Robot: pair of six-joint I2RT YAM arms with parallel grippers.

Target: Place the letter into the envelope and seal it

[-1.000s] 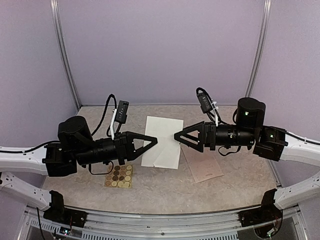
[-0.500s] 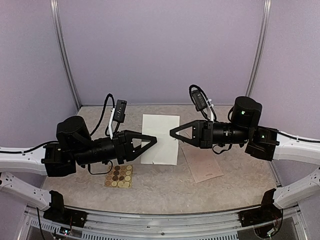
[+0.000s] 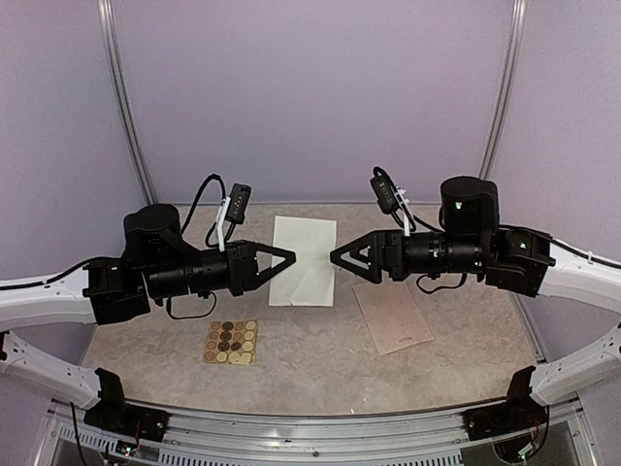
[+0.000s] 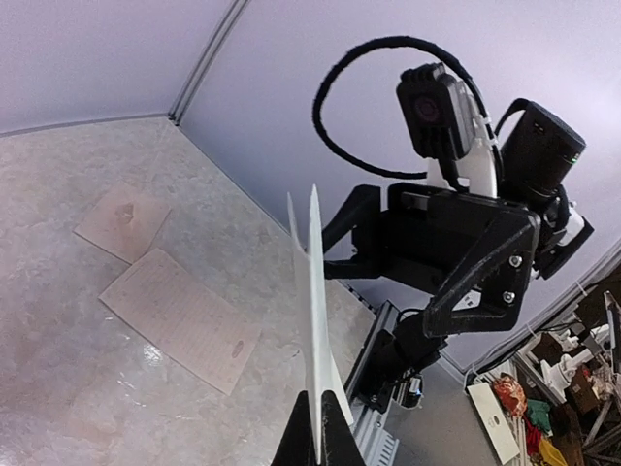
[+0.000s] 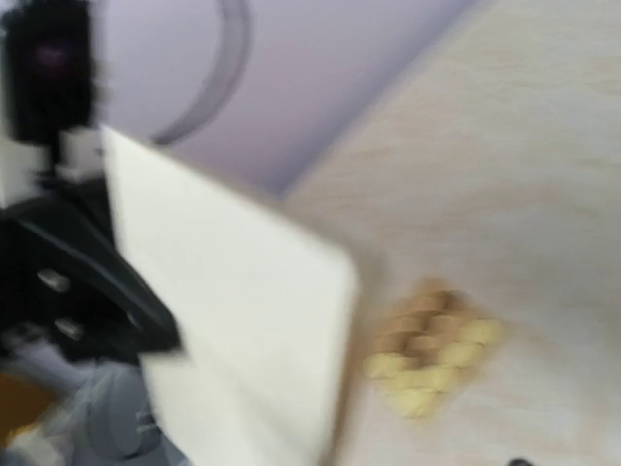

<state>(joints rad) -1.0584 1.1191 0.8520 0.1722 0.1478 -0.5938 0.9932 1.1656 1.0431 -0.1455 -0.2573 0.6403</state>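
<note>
Left gripper (image 3: 289,256) is clamped shut on the left edge of the letter (image 3: 310,267). The sheet is held up off the table (image 3: 320,379), mid-scene between the two arms, and appears edge-on in the left wrist view. Right gripper (image 3: 334,258) sits at the sheet's right edge. Its jaws are wide open, not clamping the sheet; contact cannot be told, as the right wrist view is blurred. The envelope (image 3: 393,320) lies flat on the table, near and right of the letter. The sticker sheet (image 3: 231,342) lies near-left.
</note>
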